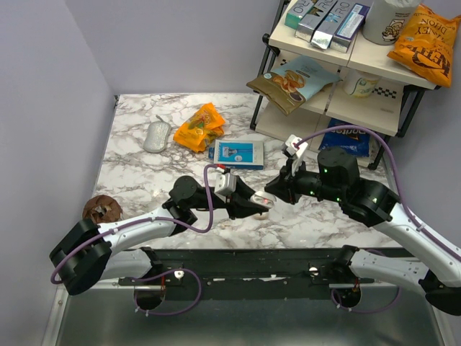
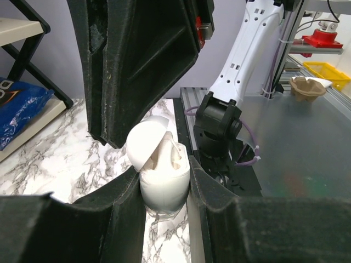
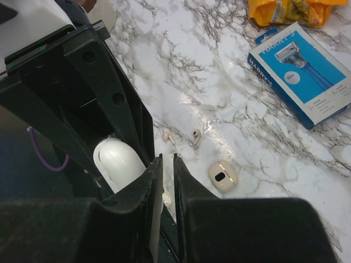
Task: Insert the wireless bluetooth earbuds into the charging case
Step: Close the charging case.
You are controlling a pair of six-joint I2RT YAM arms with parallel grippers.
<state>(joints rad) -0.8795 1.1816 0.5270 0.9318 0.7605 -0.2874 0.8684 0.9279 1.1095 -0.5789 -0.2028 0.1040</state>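
My left gripper [image 2: 164,189] is shut on the white charging case [image 2: 163,178] and holds it upright with its lid swung open. A pale stemmed piece stands in the case's opening. The case also shows in the right wrist view [image 3: 118,161] and the top view [image 1: 263,202]. My right gripper [image 3: 165,161] hovers just over the case, jaws closed to a thin slit; I cannot tell whether anything is in them. Two tiny cream earbuds [image 3: 169,137] [image 3: 196,135] lie on the marble beyond the fingers. A larger cream-beige oval piece with a dark spot [image 3: 222,176] lies beside them.
A blue-and-white razor box [image 1: 238,153] lies behind the grippers, and it also shows in the right wrist view [image 3: 304,71]. An orange snack bag [image 1: 199,127] and a grey-white mouse [image 1: 157,136] lie further back. A brown muffin-like lump [image 1: 101,209] sits at the left. A shelf rack [image 1: 346,72] stands at back right.
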